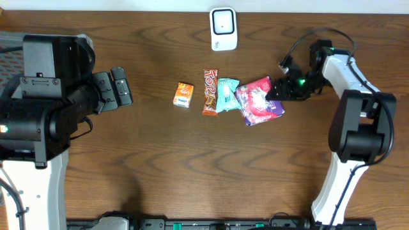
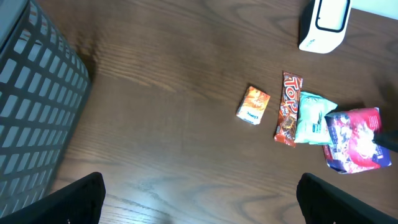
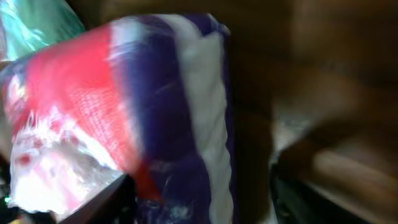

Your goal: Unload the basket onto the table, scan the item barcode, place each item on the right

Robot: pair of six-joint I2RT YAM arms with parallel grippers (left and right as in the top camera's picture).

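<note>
Overhead: red-and-purple packet [image 1: 259,101] lay on the worktop [image 1: 160,147], touching the teal packet [image 1: 227,94]. Right claw [image 1: 276,92] sat at its right edge, packet between the fingers; couldn't tell if clamped. Left claw [image 1: 121,86] hung wide open, well apart.

White right arm [image 1: 350,75] has black joints, black hand [image 1: 281,91].
</note>
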